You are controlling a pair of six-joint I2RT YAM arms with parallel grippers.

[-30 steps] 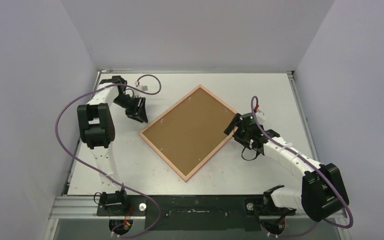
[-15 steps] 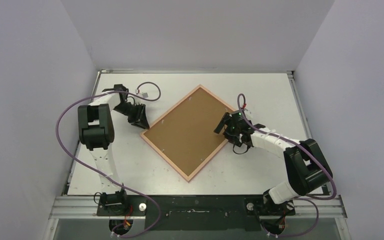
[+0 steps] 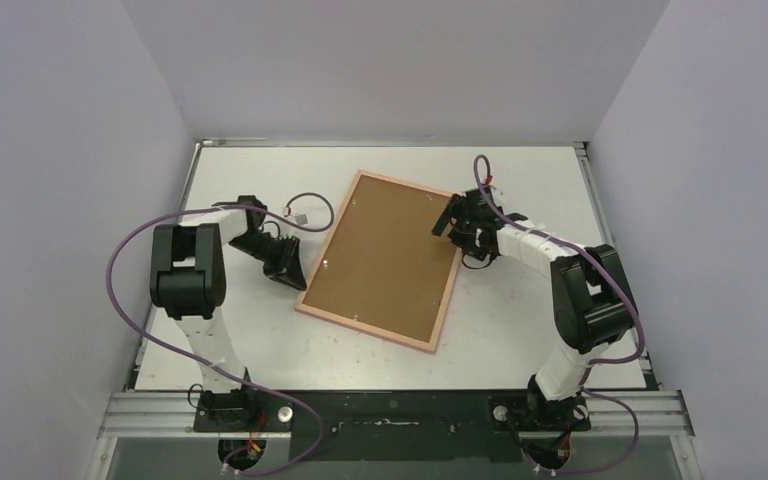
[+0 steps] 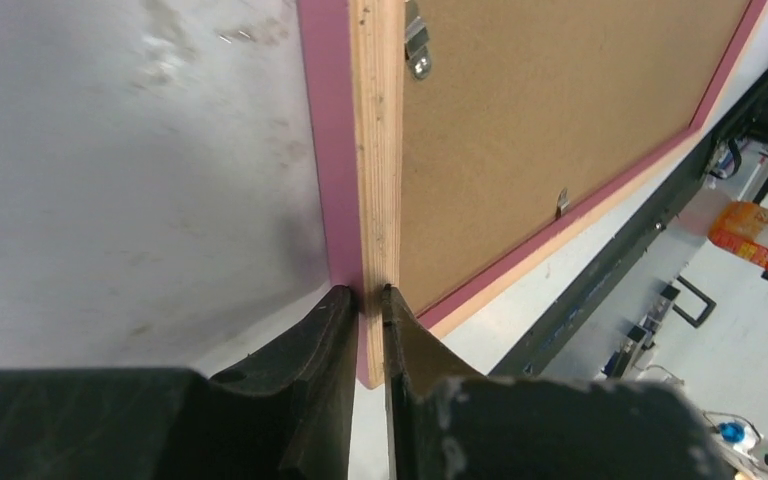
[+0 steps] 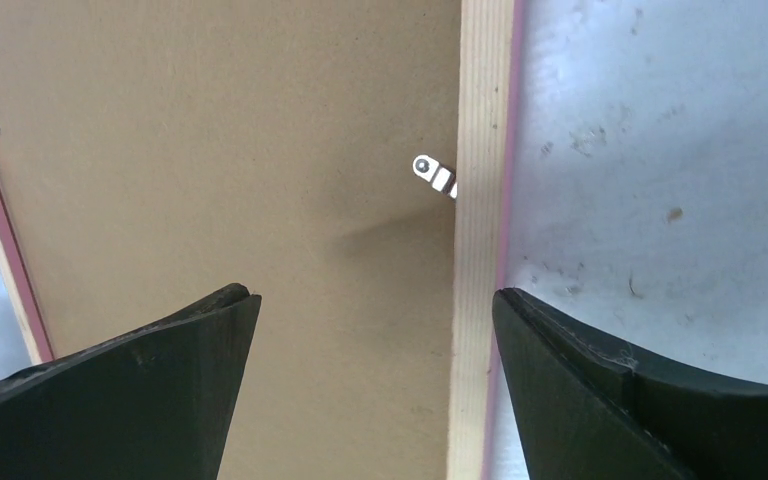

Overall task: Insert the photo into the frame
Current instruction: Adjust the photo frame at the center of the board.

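The frame point(image 3: 365, 331) lies back up on the white table, its pale wood rails around a brown backing board point(image 3: 385, 260). The photo is hidden or out of view. My left gripper point(image 3: 298, 280) is shut on the frame's left rail near the near-left corner; the left wrist view shows its fingers point(image 4: 365, 292) pinching the wood and pink rail point(image 4: 378, 150). My right gripper point(image 3: 447, 222) is open above the frame's far-right corner. In the right wrist view its jaws point(image 5: 375, 295) straddle the right rail point(image 5: 482, 150) and the backing board point(image 5: 210, 150) without touching them.
Small metal clips point(image 5: 433, 176) point(image 4: 415, 45) hold the board in the rails. Purple cables point(image 3: 130, 240) loop beside both arms. Grey walls enclose the table on three sides. A black metal rail point(image 3: 400, 410) runs along the near edge.
The frame has turned counterclockwise from a diamond to a more upright lie. My left gripper moved down to its left rail and shut on it. My right gripper moved up toward the far-right corner.
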